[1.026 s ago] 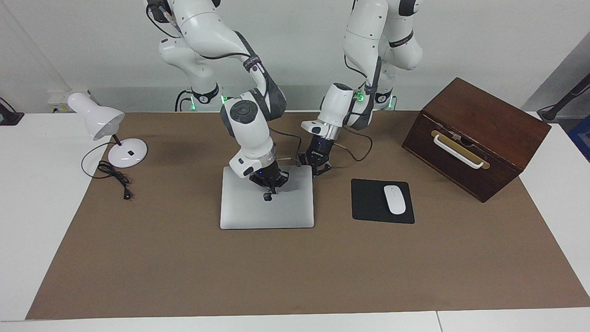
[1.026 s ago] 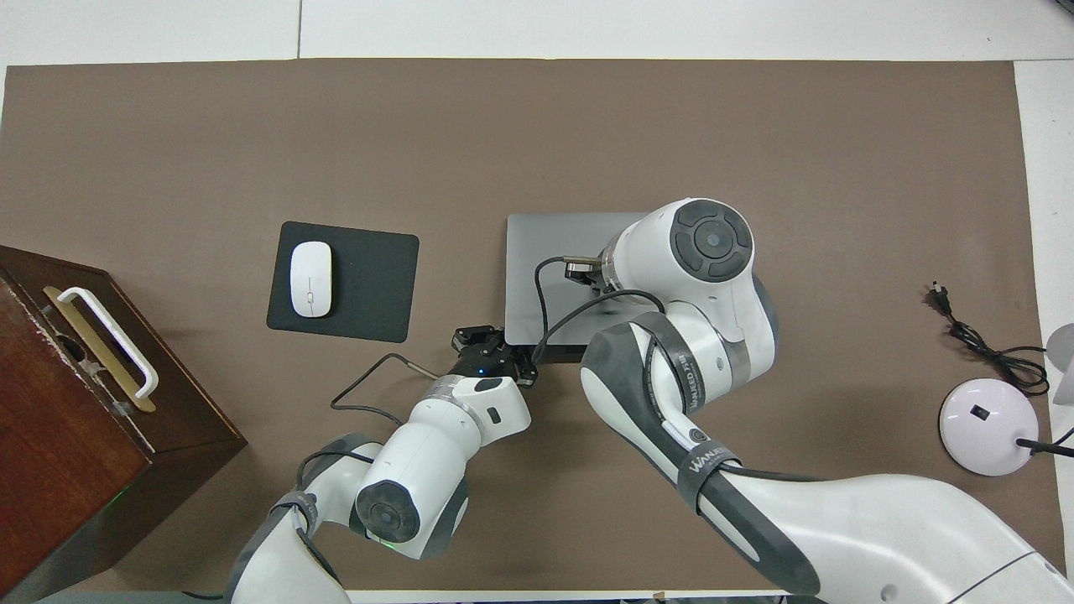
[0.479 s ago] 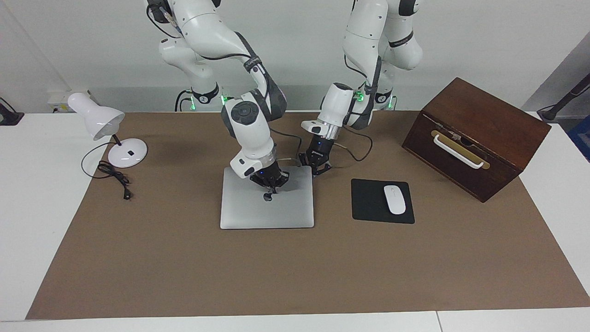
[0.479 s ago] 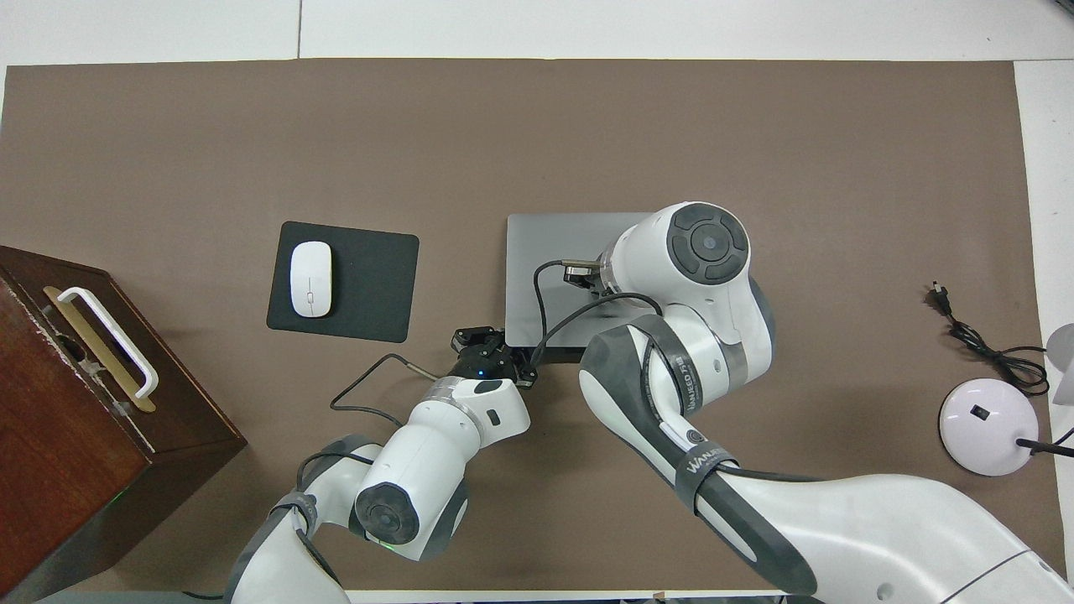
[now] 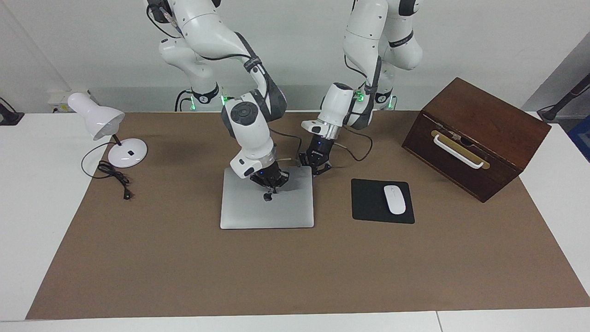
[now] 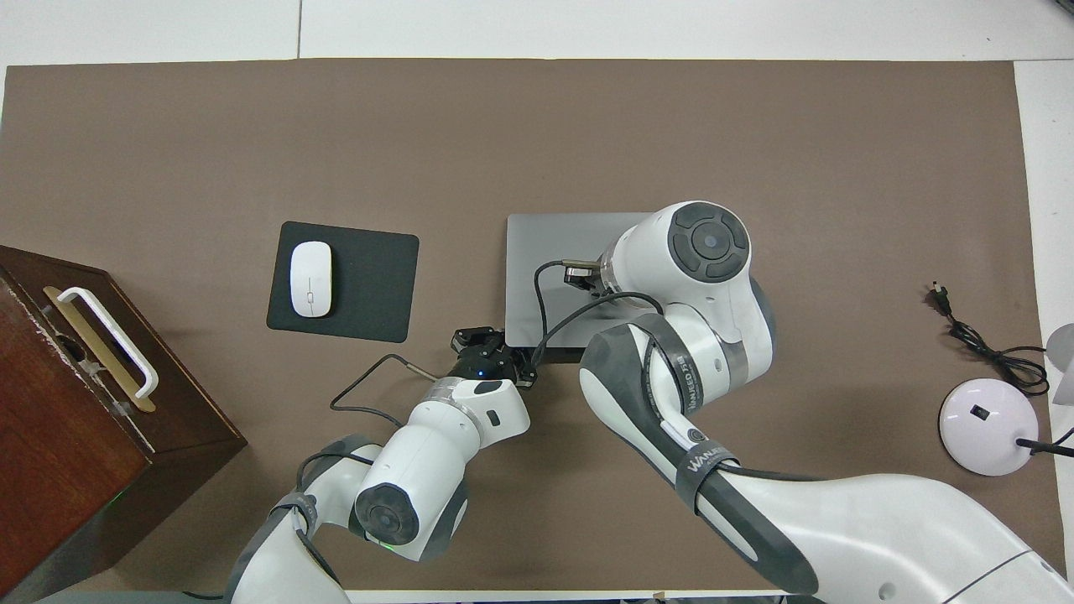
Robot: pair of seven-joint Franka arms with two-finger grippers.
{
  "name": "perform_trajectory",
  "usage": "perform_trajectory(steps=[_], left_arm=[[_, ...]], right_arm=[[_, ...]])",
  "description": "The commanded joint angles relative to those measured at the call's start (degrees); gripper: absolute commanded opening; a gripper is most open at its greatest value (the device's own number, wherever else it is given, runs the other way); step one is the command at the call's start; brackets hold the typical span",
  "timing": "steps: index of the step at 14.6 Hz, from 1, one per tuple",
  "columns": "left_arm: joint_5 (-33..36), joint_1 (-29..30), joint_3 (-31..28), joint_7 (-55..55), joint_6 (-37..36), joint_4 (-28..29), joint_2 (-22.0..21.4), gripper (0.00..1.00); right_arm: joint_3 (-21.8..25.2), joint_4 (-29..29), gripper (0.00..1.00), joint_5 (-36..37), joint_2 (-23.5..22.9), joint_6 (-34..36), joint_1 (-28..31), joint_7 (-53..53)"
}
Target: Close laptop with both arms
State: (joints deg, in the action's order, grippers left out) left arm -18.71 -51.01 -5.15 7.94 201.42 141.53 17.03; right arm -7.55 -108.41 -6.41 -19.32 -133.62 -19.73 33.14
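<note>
Take the closed laptop (image 5: 258, 210) as the centre of a clock, with twelve pointing away from the robots.

Nearest the robots, at about eight o'clock toward the left arm's end of the table, stands a dark wooden box (image 5: 484, 115) with a white handle (image 5: 458, 154) on a brass plate. At about four o'clock, toward the right arm's end, a white desk lamp (image 5: 108, 127) stands on its round base. Its black cord (image 5: 113, 175) trails onto the brown mat (image 5: 276, 276), a little farther out.

Next comes the left gripper (image 5: 315, 170), fingertips pressed together. It sits low at the laptop's seven o'clock corner, right by the edge of the lid; whether it touches the metal cannot be told. From above it is seen just beside that corner.

The right gripper (image 5: 272, 186) also has its fingertips together, holding nothing. It hangs low over the lid, just on the six o'clock side of the dark apple logo (image 5: 267, 196). Contact with the lid cannot be made out, and from above the arm's own wrist hides the gripper.

The silver-grey laptop lies flat on the mat with its lid fully down, midway between the two ends of the table.

At nine o'clock, near the laptop but apart from it, lies a black mouse pad (image 5: 368, 203). A white mouse (image 5: 395, 199) rests on the pad's half away from the laptop.
</note>
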Motion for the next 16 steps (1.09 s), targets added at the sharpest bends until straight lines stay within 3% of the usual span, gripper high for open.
perform_trajectory(steps=[1, 9, 13, 16], left_arm=[[-1.1, -1.6, -0.8, 0.9, -0.7, 3.0, 0.5, 0.0], [-1.4, -1.5, -0.8, 0.9, -0.8, 3.0, 0.5, 0.0], [-3.0, -1.5, -0.8, 0.9, -0.8, 2.9, 0.5, 0.0], [-4.4, -1.4, -0.7, 0.8, -0.8, 2.8, 0.4, 0.0]], right_arm=[[-0.5, 1.3, 0.0, -1.9, 0.9, 4.1, 1.0, -1.6], [-0.1, 1.4, 0.0, -0.8, 3.1, 7.2, 1.7, -4.5], [-0.1, 4.4, 0.0, -0.8, 6.8, 18.5, 7.9, -14.1], [0.2, 5.0, 0.0, 0.1, 12.4, 25.1, 13.0, -18.6]])
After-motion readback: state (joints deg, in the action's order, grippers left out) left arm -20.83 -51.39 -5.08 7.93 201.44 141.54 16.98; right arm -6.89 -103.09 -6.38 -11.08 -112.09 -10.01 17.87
